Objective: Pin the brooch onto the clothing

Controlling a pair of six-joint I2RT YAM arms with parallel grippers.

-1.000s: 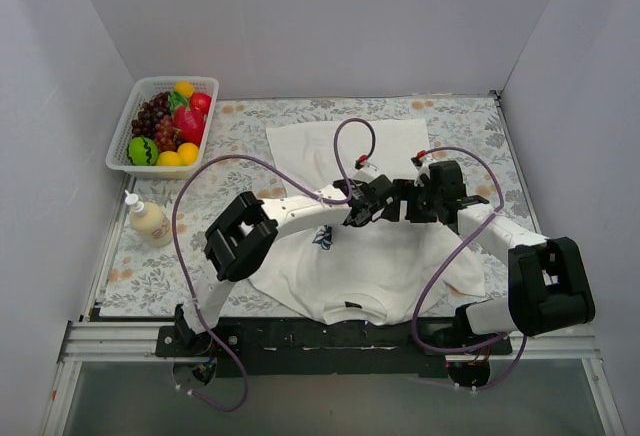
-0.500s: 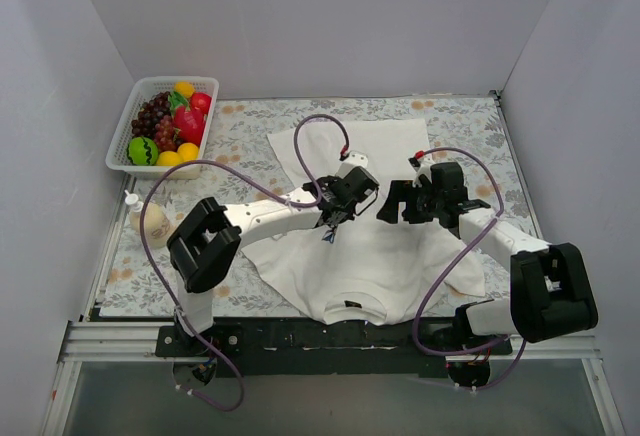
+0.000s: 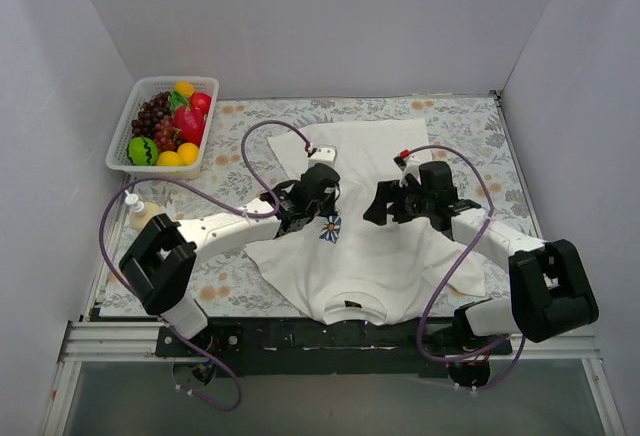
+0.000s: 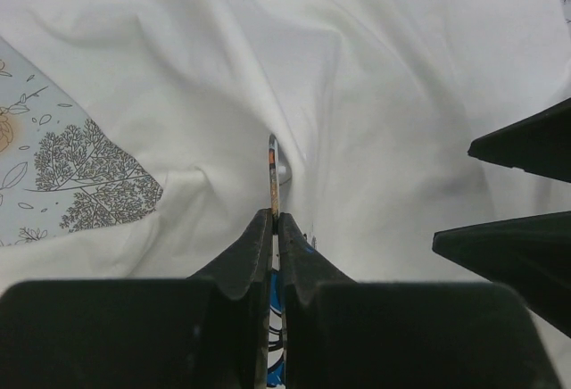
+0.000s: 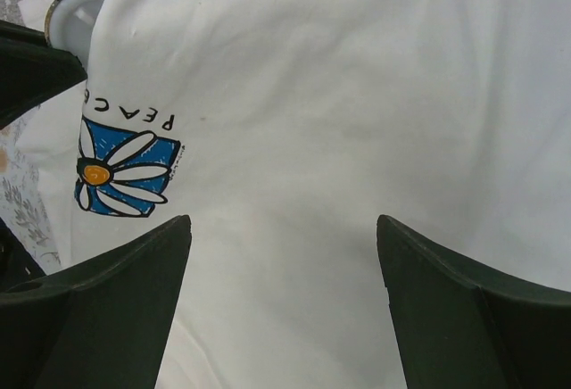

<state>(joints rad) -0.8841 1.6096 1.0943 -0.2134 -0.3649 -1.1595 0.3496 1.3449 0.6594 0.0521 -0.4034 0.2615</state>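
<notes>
1. Top view: the T-shirt (image 3: pixel 390 261) lies on the counter (image 3: pixel 240 121); my left gripper (image 3: pixel 310 214) and right gripper (image 3: pixel 373 210) hang over it.
2. Left wrist: I clench the brooch (image 4: pixel 273 168) edge-on over white fabric.
3. Right wrist: my right gripper is spread wide beside the flower print (image 5: pixel 125 168).

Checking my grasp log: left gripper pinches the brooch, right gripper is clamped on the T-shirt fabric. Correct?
No: the right wrist view shows the right gripper open above the T-shirt, gripping nothing. The left gripper does pinch the brooch.
</notes>
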